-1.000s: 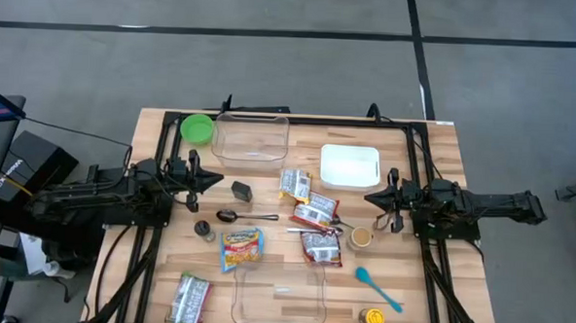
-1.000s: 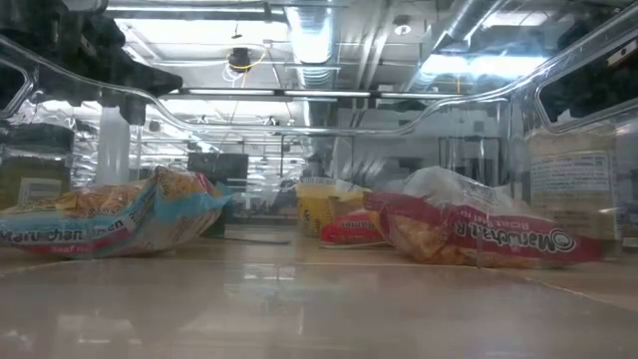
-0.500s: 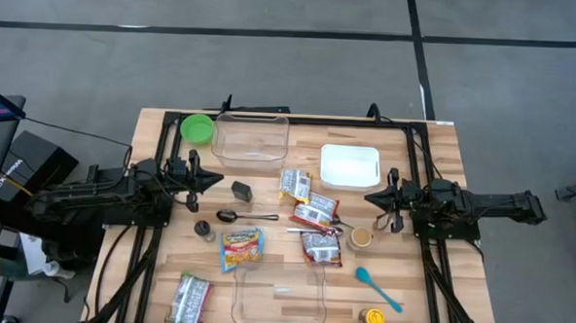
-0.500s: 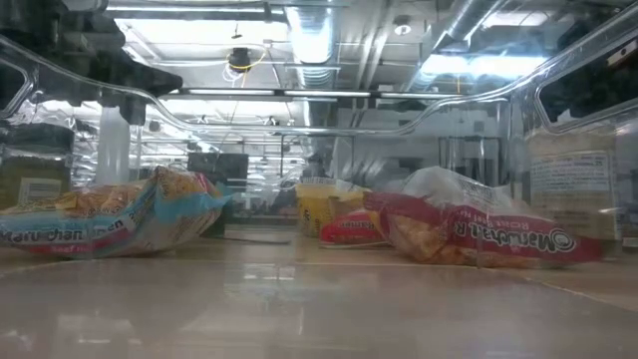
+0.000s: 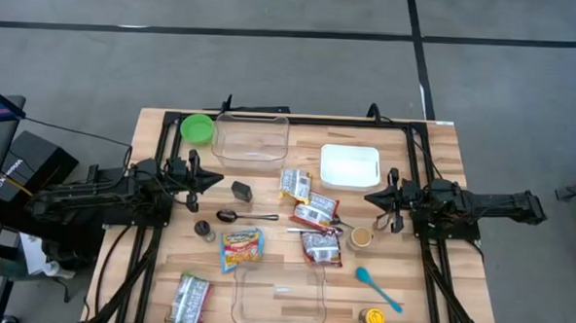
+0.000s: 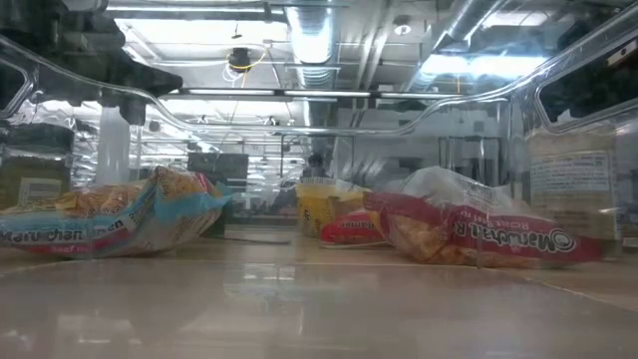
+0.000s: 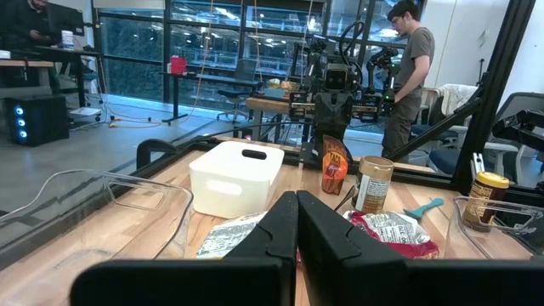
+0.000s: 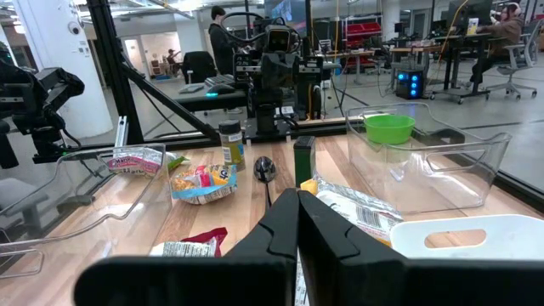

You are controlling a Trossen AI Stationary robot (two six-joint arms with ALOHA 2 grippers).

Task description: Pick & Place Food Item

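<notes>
Wooden table (image 5: pixel 444 149) in full view from above, black frame running round it. Left arm stretched level at nine o'clock, pointing inward, left gripper (image 5: pixel 217 179) pressed together, gripping nothing. Right arm mirrored at three o'clock, level too, right gripper (image 5: pixel 369 197) pressed together as well, nothing pinched. Both fingertip pairs facing each other across the centre, well apart.

Clear bin (image 5: pixel 251 138) at twelve o'clock, a second clear bin (image 5: pixel 280 299) at six. White tub (image 5: pixel 350 165) toward one o'clock. Green bowl (image 5: pixel 197 128) at eleven, just beside the far clear bin.

Food now: red noodle packets (image 5: pixel 315 214) clustered dead centre, between the two grippers. Orange-and-blue noodle packet (image 5: pixel 240 248) toward seven o'clock, touching the near bin's rim. One more packet (image 5: pixel 191 298) lying at the seven o'clock corner.

Small stuff: teal spatula (image 5: pixel 377 287) at five o'clock, yellow-lidded jar (image 5: pixel 372 318) beyond it near the edge, dark spoon (image 5: pixel 245 216) left of centre, dark box (image 5: pixel 241 190) just above it.
</notes>
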